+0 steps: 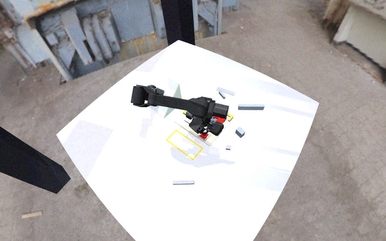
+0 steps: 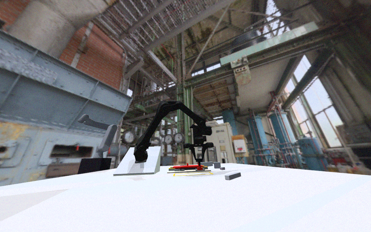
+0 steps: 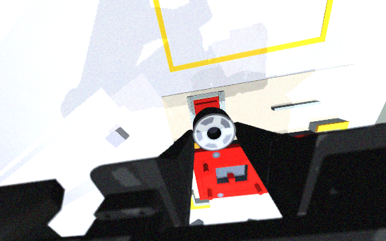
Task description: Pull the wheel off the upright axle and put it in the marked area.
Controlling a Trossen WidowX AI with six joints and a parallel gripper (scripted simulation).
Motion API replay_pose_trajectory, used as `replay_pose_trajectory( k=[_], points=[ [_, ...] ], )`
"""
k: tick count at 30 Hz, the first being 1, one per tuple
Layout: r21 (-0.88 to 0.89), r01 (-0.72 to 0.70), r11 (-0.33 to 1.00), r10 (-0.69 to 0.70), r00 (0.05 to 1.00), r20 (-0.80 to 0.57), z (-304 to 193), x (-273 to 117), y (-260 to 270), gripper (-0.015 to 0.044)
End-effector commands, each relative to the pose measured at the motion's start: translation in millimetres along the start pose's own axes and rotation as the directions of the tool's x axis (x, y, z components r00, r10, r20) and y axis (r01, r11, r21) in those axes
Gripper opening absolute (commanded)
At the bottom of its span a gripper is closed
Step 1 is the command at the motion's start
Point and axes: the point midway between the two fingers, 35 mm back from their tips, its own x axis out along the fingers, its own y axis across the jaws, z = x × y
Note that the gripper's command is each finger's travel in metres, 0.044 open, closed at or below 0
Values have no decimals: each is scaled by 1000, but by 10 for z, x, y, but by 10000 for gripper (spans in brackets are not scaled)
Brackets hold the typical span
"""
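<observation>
My gripper (image 1: 204, 131) (image 2: 199, 159) (image 3: 212, 130) points down and is shut on the wheel (image 3: 203, 132). The wheel has a black tyre and a silver spoked face with a dark centre hole, seen face-on in the wrist view. It is held above the small red axle base (image 1: 203, 136) (image 2: 199, 168) (image 3: 206, 104). A thin dark stem seems to show between them in the exterior view; I cannot tell whether the wheel is clear of the axle's tip. The marked area, a yellow rectangle outline (image 1: 189, 139) (image 2: 193, 174) (image 3: 293, 45), lies on the table beside the beige board.
The beige board (image 1: 214, 141) (image 3: 173, 114) also bears a red plate (image 1: 219, 119) (image 3: 213, 191) with yellow corner pieces. A pale wedge (image 2: 149, 170) stands near the arm's base. A grey bar (image 1: 251, 106), a block (image 1: 240, 132), a small cube (image 1: 228, 147) (image 3: 116, 136) and another bar (image 1: 183, 182) (image 2: 233, 176) lie around.
</observation>
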Motion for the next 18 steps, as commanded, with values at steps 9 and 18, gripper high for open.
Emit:
replay_pose_trajectory(
  k=[9, 18],
  points=[
    [4, -5, 1000, 5, 1000, -1, -3, -68, 8, 0],
    [4, -5, 1000, 5, 1000, -1, -4, -97, 7, 0]
  ],
)
